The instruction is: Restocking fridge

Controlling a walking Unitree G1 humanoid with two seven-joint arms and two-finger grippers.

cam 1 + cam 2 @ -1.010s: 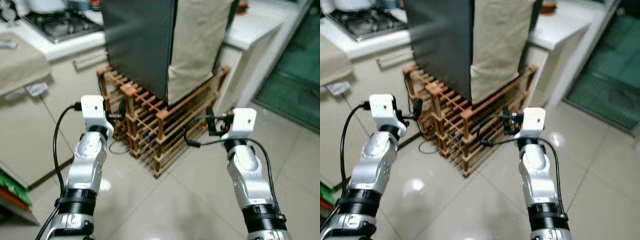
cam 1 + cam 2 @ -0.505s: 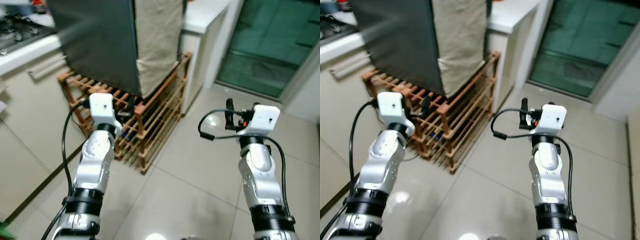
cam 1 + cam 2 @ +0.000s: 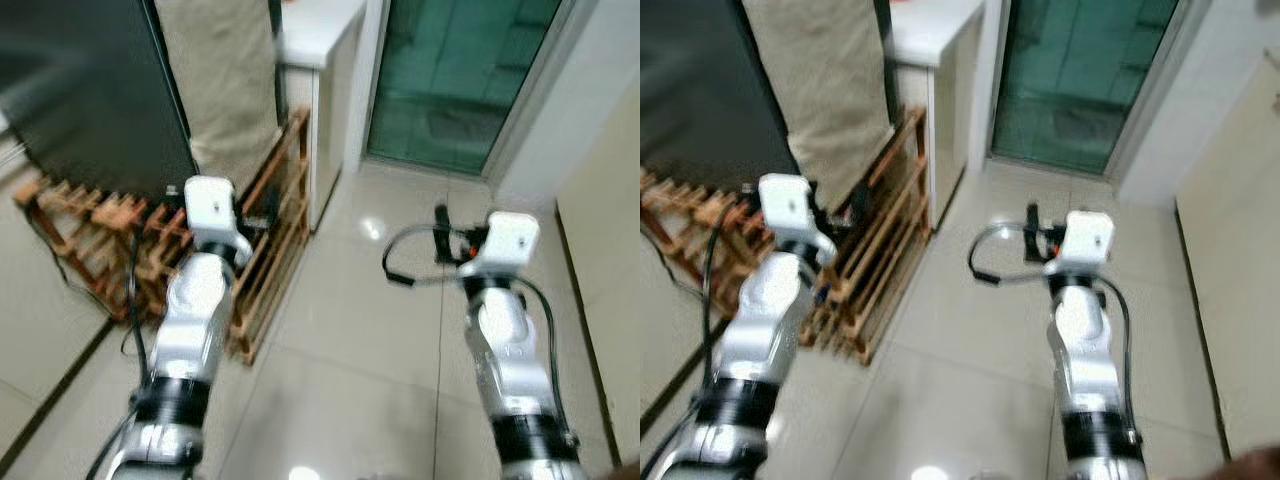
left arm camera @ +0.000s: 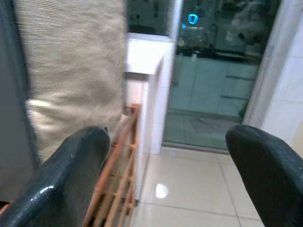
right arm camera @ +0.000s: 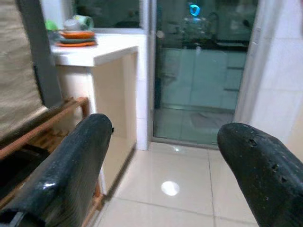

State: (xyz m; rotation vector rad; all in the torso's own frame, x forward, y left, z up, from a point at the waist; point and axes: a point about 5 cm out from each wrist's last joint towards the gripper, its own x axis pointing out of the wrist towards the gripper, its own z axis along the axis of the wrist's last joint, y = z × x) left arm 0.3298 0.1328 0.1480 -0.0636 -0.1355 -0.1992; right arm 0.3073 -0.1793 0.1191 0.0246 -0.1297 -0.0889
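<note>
A dark grey fridge (image 3: 90,90) stands on a slatted wooden rack (image 3: 270,235) at the left, with a beige cloth (image 3: 220,80) hanging down its side. My left gripper (image 4: 165,142) is held up beside the rack, open with nothing between its fingers. Over the bare tile floor my right gripper (image 5: 163,137) is raised at the same height, open and empty too. Both point toward the glass door. The head views are somewhat blurred.
A white counter (image 3: 320,25) stands just beyond the fridge, with orange plates (image 5: 75,38) stacked on it. A green-tinted glass door (image 3: 450,80) lies ahead. A pale wall (image 3: 605,250) runs along the right. Light tile floor (image 3: 360,330) stretches between rack and wall.
The whole picture has swung to the right, so the fridge and rack now sit further left and the glass door is in view. Both arms keep the same raised pose.
</note>
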